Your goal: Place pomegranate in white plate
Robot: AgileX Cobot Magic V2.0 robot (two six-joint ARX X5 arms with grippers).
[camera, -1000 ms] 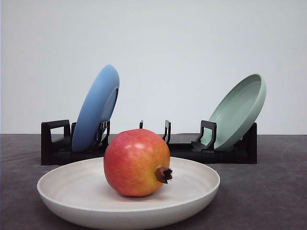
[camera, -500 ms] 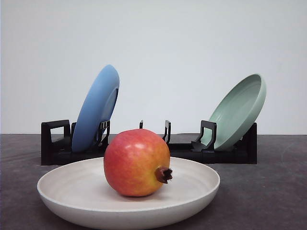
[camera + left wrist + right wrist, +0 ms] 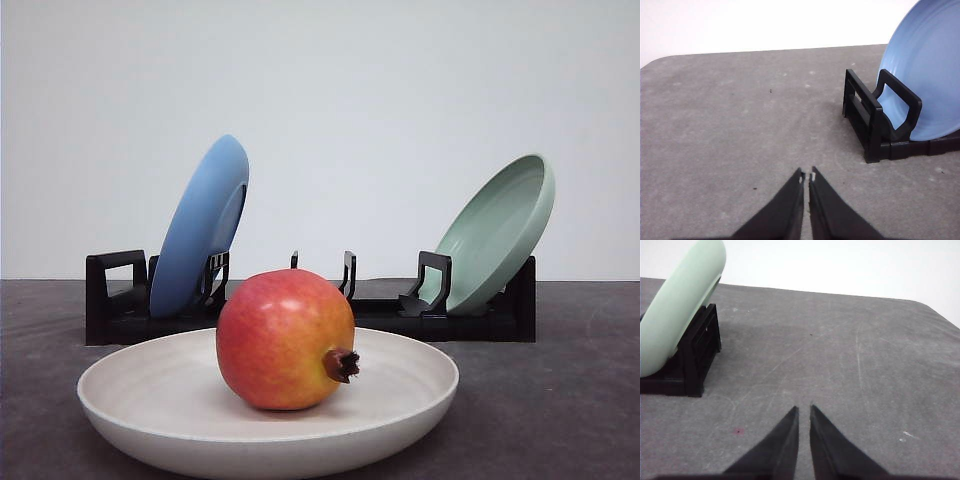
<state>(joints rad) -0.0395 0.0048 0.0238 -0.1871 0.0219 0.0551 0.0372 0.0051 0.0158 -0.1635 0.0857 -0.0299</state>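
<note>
The left gripper (image 3: pixel 806 176) has its two dark fingers drawn together, the tips almost touching with only a thin slit between them, and nothing is held. It hangs over bare grey table (image 3: pixel 730 125), near the end of the black rack (image 3: pixel 875 125), which stands just beyond and to one side of the tips. The right gripper (image 3: pixel 804 409) is likewise closed to a narrow slit and holds nothing; it sits over the scratched grey table, well apart from the other end of the rack.

The rack runs across the table behind the white plate (image 3: pixel 150 400). The blue plate (image 3: pixel 200 225) stands on edge in the rack's left end, leaning toward the rack's middle. The pale green plate (image 3: pixel 500 230) stands in the rack's right end, tilted away from the middle so its hollow faces the rack's centre.

In front of the rack, the white plate lies flat on the table. The pomegranate (image 3: pixel 280 340) rests in the middle of that plate, lying on its side with the dark crown pointing right and slightly forward.
</note>
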